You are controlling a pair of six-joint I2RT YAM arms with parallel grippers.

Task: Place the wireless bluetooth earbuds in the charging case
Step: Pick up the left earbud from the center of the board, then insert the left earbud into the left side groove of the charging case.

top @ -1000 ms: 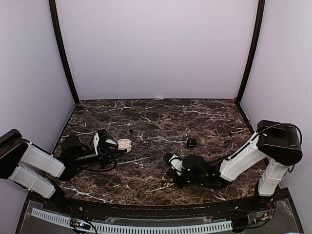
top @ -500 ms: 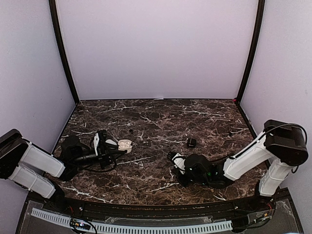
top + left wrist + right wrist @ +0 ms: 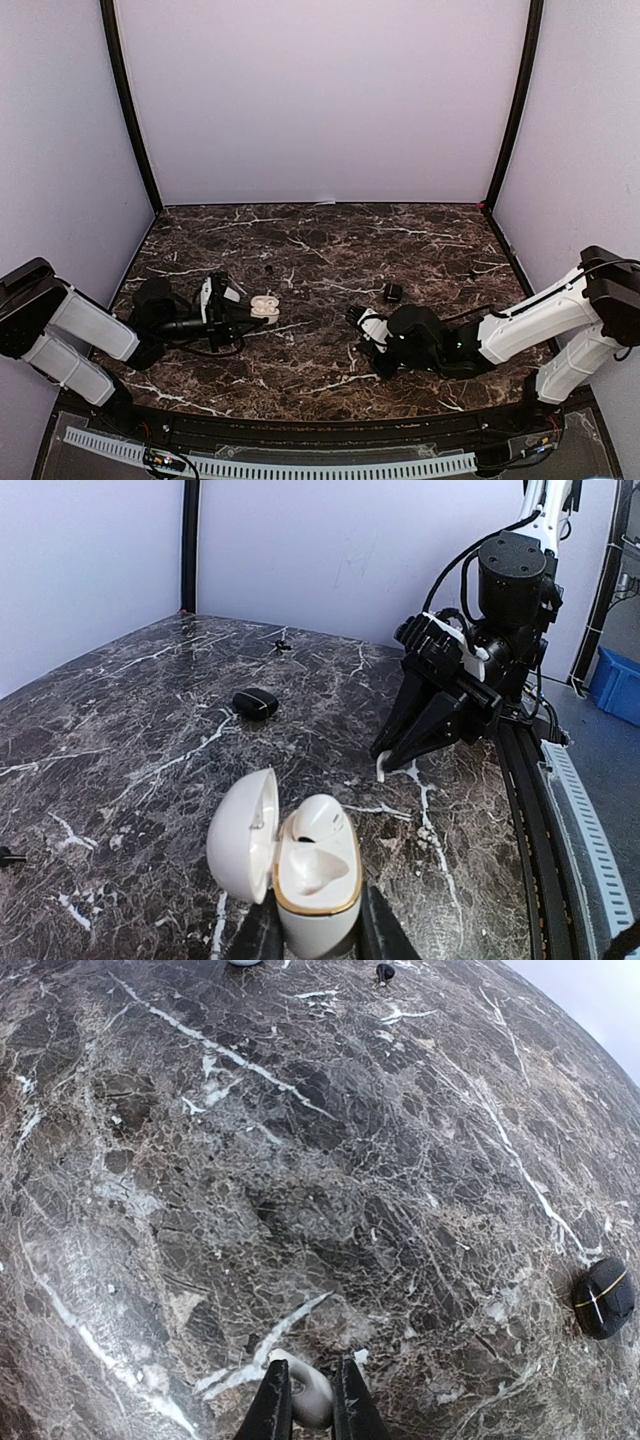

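Left jaws clamped on the open charging case (image 3: 310,870), right jaws, well right of it, pinched shut on a white earbud (image 3: 305,1398) low over the bench (image 3: 300,230): pick-up looks underway, and next I must carry it stem-down into the case's well.

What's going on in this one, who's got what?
The left gripper holds the white charging case upright with its lid swung open. The right gripper is low over the marble table, its fingers closed around a white earbud that is just off the surface. That bud is not yet in the case. A black case lies shut off to the side.
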